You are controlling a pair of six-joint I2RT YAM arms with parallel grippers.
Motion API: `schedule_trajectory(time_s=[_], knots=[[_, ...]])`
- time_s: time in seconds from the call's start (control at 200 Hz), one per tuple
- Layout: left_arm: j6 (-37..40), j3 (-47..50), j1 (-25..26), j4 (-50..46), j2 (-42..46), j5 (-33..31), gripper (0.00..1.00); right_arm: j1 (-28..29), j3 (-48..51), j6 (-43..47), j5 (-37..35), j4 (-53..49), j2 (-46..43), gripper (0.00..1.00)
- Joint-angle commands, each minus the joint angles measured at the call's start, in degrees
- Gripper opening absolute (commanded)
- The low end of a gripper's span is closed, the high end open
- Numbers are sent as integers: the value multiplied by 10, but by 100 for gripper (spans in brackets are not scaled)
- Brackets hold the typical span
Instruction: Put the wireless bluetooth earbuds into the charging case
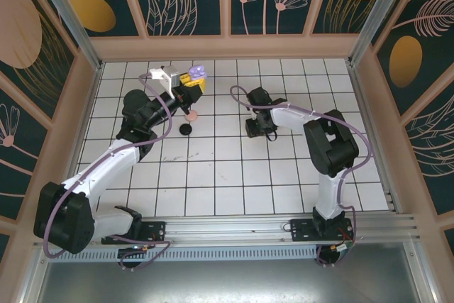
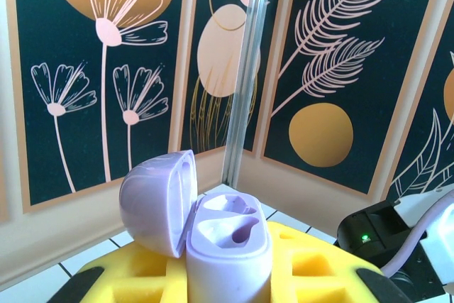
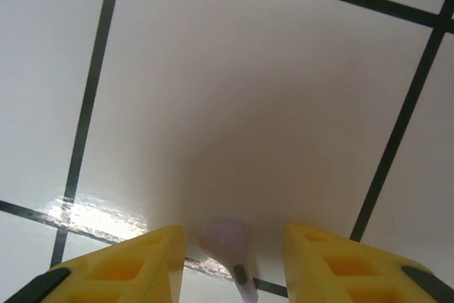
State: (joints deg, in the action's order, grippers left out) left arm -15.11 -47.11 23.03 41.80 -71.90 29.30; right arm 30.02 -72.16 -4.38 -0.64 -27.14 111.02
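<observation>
Left tool [image 2: 227,285]: clamped on the lavender case [image 2: 213,228], lid open, wells upward (ready to receive).
Right tool [image 3: 227,264]: apart from the case, parted astride lavender earbud [image 3: 225,238], ungripped.

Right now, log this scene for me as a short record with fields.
Left gripper: shut on open lavender round plastic charging case
Case wells: both empty, lid hinged open
Right gripper: open, yellow fingers either side of lavender stemmed earbud on white tiled table
Elsewhere on table: pink round case, black round case
</observation>
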Motion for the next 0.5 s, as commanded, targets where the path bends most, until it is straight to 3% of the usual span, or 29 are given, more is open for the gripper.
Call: schedule_trajectory(time_s=[0.0,0.495], knots=[[4,2,2,28,-3,3,0,6,-20,10,-16,-18,12,41],[-4,1,2,36,-14,12,0,9,-29,11,-17,-21,29,34]])
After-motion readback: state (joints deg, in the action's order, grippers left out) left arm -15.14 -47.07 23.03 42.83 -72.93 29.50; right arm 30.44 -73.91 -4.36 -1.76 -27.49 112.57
